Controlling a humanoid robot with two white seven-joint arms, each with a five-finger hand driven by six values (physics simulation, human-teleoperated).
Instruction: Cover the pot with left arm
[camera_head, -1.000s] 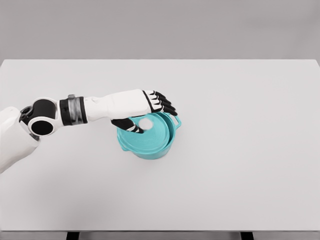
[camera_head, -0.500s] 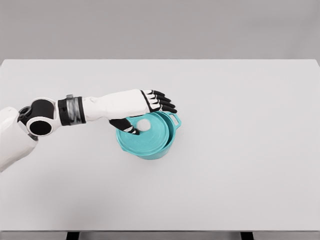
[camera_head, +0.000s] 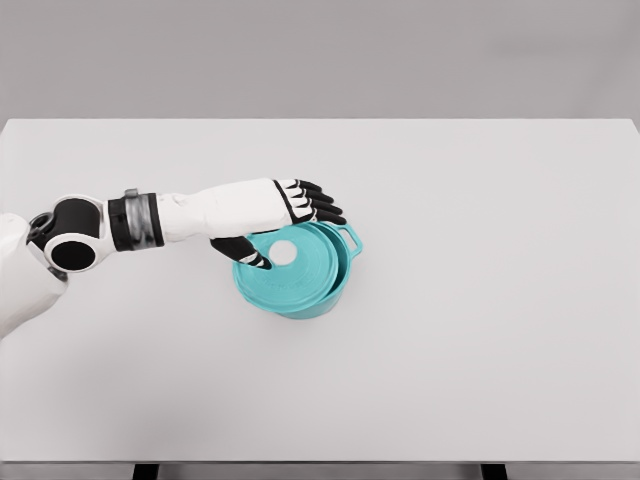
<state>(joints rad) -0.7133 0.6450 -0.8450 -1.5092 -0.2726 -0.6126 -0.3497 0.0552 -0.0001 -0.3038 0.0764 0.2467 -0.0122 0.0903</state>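
Observation:
A teal pot (camera_head: 338, 283) stands near the middle of the white table (camera_head: 480, 300). Its teal lid (camera_head: 295, 278) with a white knob (camera_head: 284, 252) lies on top, shifted a little toward the left front, so the pot's right rim and handle (camera_head: 350, 238) show. My left hand (camera_head: 296, 232) hovers over the lid's back left edge. Its fingers (camera_head: 322, 205) are spread above the rim and the thumb (camera_head: 250, 254) points down just left of the knob. The knob sits free of the hand. The right arm does not appear.
My left forearm (camera_head: 190, 215) reaches in from the left edge over the table. Nothing else stands on the tabletop, whose far edge (camera_head: 320, 120) meets a grey wall.
The lid has settled lower and slightly left on the pot. My left hand has drawn back to the left, and the knob now shows free between thumb and fingers.

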